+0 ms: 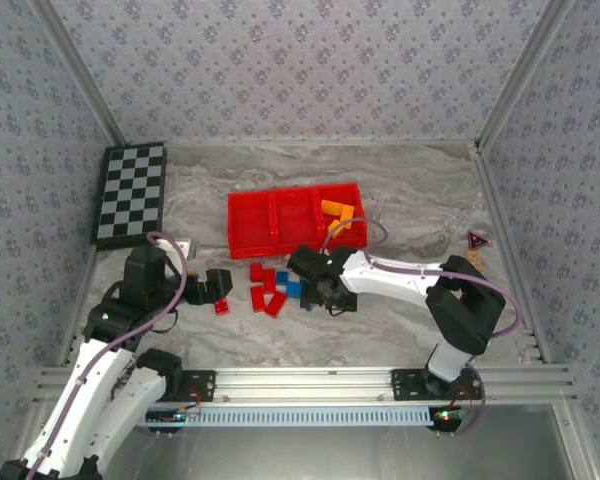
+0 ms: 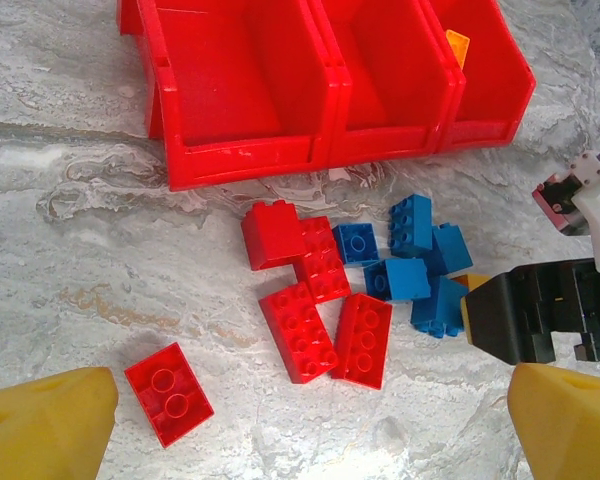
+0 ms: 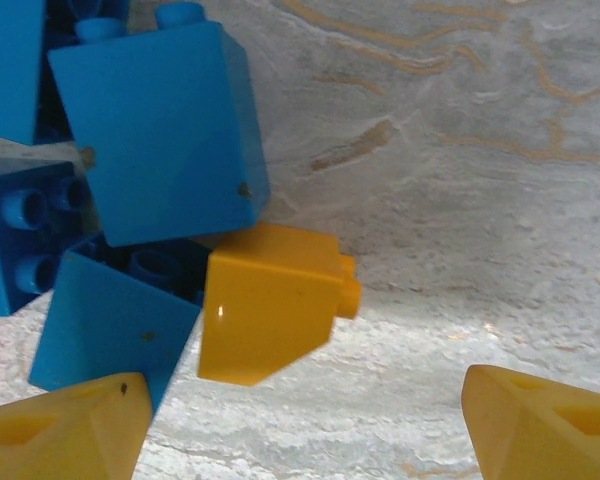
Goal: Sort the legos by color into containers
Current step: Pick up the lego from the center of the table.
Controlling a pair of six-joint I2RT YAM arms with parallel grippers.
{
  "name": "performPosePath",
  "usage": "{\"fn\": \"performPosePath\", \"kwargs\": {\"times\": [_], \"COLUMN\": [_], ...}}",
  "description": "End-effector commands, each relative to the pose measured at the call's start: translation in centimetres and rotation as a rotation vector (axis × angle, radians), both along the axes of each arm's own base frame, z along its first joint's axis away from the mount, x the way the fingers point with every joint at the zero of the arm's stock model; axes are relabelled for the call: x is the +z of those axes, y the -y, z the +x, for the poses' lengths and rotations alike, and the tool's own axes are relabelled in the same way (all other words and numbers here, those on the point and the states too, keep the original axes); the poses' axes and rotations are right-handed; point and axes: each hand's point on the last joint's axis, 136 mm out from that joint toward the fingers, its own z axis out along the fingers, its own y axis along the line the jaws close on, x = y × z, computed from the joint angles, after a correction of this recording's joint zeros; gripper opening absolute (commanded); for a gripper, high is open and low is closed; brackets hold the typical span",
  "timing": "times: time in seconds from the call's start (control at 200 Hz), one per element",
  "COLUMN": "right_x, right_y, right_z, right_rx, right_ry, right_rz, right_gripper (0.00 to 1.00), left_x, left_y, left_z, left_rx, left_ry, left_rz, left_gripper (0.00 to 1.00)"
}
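The red tray of containers [image 1: 232, 225] lies mid-table, with yellow-orange legos [image 1: 337, 212] in its right compartment. Just in front of it, several red legos [image 2: 310, 300] and blue legos [image 2: 410, 265] lie in a loose pile. One red lego [image 2: 170, 392] lies apart to the left. My left gripper [image 2: 310, 425] hovers open beside that lone brick, holding nothing. My right gripper [image 3: 305, 425] is low at the pile's right side, open. A yellow lego [image 3: 270, 315] lies just ahead between its fingers, leaning on blue legos [image 3: 160, 140]; neither finger touches it.
A black-and-white checkerboard [image 1: 130, 193] sits at the back left. A small triangular object [image 1: 477, 239] lies near the right wall. Metal frame rails border the table. The tray's front wall [image 2: 240, 160] stands close behind the pile.
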Motion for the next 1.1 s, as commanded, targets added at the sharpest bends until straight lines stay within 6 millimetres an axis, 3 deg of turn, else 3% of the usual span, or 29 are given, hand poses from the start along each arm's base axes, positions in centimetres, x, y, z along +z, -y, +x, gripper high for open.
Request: {"fn": "performPosePath", "kwargs": {"times": [0.0,0.135,0.27,0.75,0.845,1.094], "right_x": [-0.8,-1.1,-1.1,1.1,1.4,1.7], "right_y": [0.0,0.7,2.8,7.8,7.7,5.1], "right_z": [0.0,0.0,0.2,0.3,0.6,1.2], "right_rx": [0.016,0.011,-0.022,-0.071,-0.058,0.029], "right_ry": [-0.023,-0.03,-0.027,0.0,0.02,0.019], "right_rz": [-0.016,-0.022,-0.029,-0.034,-0.007,0.062], "right_gripper": [0.82,0.8,0.78,0.74,0.74,0.77], "left_x": [0.4,0.4,0.3,0.1,0.2,0.2], "left_y": [0.4,0.4,0.4,0.3,0.3,0.3], "left_z": [0.1,0.2,0.2,0.3,0.3,0.3], "left_rx": [-0.02,-0.018,-0.017,-0.011,-0.011,-0.01], "left_ry": [0.023,0.023,0.02,0.013,0.012,0.013], "left_rz": [-0.011,-0.009,-0.009,-0.001,-0.001,0.0], "left_gripper": [1.0,1.0,1.0,1.0,1.0,1.0]}}
